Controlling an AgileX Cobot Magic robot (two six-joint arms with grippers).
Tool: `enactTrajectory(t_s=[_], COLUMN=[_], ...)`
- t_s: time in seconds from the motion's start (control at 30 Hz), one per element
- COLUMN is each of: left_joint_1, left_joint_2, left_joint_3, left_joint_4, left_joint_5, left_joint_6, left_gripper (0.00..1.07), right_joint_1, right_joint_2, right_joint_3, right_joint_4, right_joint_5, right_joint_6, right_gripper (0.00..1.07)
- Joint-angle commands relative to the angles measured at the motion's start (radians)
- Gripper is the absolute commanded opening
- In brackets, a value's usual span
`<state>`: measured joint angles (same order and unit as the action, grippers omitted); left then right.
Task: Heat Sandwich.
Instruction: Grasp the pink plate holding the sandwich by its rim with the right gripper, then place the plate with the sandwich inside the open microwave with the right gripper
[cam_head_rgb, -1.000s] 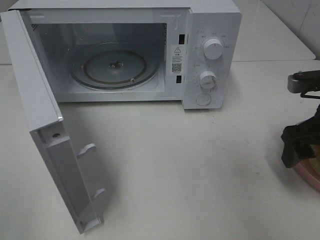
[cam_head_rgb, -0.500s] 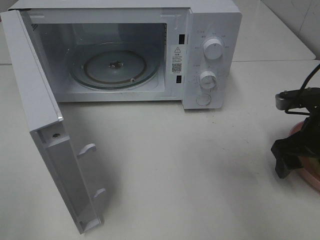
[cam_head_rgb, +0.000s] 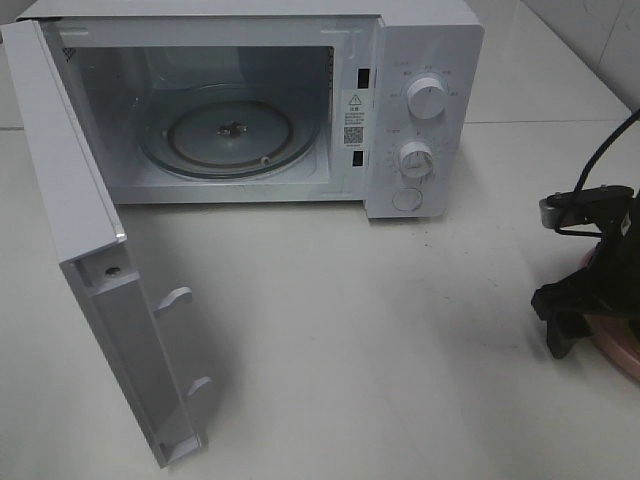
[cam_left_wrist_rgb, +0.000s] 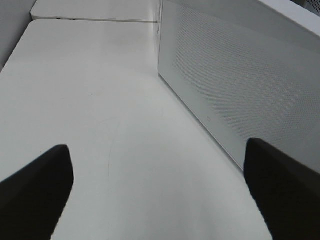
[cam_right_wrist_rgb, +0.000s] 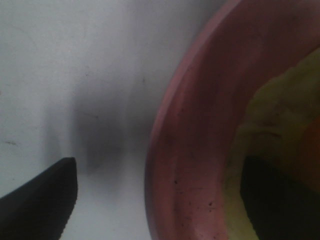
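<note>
Right tool spread wide, gripping nothing, straddling rim of pink plate: one finger inside, over sandwich lying on plate, other outside above surface. Left tool released, empty, beside microwave, door open.

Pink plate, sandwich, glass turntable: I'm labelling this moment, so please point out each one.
pink plate (cam_right_wrist_rgb: 190, 130), right wrist view, on its raised rim.
sandwich (cam_right_wrist_rgb: 270, 110), right wrist view, on its pale yellow-green layer.
glass turntable (cam_head_rgb: 265, 130), exterior high view, on the glass beside the hub.
</note>
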<state>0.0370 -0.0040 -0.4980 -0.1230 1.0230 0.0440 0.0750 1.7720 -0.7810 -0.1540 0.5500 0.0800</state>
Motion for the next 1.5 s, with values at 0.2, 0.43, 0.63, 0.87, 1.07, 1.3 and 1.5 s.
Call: enactTrajectory(t_s=[0.2,0.43,0.63,0.87,1.07,1.3,1.5], left_joint_1=[-0.001,-0.001,-0.001,-0.001,-0.001,-0.001,-0.001], left_joint_2=[-0.027,-0.027,-0.027,-0.027,-0.027,-0.027,-0.027], left_joint_3=[0.004,0.004,0.004,0.004,0.004,0.004,0.004], left_joint_4=[-0.004,-0.004,-0.004,-0.004,-0.004,-0.004,-0.004], left_joint_5=[0.003,0.003,0.003,0.003,0.003,0.003,0.003], left_joint_6=[-0.006,-0.006,-0.006,-0.006,-0.006,-0.006,-0.006], left_gripper=[0.87,0.87,0.87,0.87,0.87,0.87,0.87], right_joint_1=[-0.005,-0.004,-0.004,-0.004,-0.004,-0.003,-0.003], right_joint_2=[0.016,0.016,0.016,0.016,0.016,0.016,0.000], right_joint_3=[-0.006,-0.006,-0.006,-0.006,-0.006,-0.006,-0.006], right_joint_4=[0.034,0.034,0.027,0.023,0.023,0.023,-0.029], right_joint_5=[0.012,0.024,0.030,0.031,0.030,0.034,0.046], right_joint_6=[-0.031,-0.031,-0.024,-0.024,-0.021,-0.021,0.038], right_gripper=[0.83,0.75,0.42,0.01,0.00,0.00,0.00])
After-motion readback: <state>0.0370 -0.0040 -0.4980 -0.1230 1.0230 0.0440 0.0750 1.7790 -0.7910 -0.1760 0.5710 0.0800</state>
